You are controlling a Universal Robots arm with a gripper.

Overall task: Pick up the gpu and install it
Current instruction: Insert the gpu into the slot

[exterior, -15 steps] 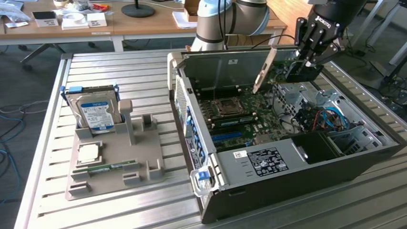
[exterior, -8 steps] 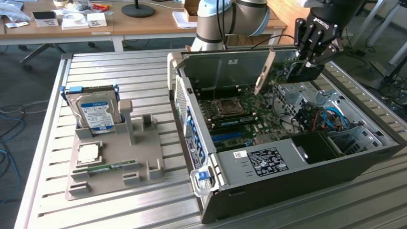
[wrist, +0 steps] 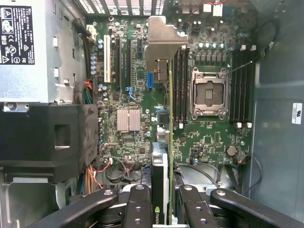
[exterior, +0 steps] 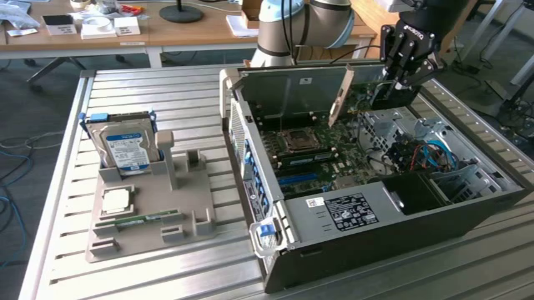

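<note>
Pickup looks done, seating left: the hand (exterior: 397, 82) is clamped on the gpu (wrist: 160, 175), which hangs edge-down over the motherboard (wrist: 209, 137) inside the open case (exterior: 376, 244) (bracket toward the vented wall), memory slots (wrist: 181, 85) just beside it, the black expansion slot (wrist: 128, 57) near, the power supply (wrist: 28, 52) well apart.

The gpu (wrist: 159, 190) has a green circuit board, a matt black face and a pale bracket of bare metal with a dull shine. The jaws of the gripper (wrist: 166, 211) look matt black. The computer case (exterior: 401, 247) is dark painted metal, matt. The tabletop (exterior: 159, 87) is ribbed, brushed pale metal. The holder (exterior: 150, 209) is matt beige plastic.
</note>
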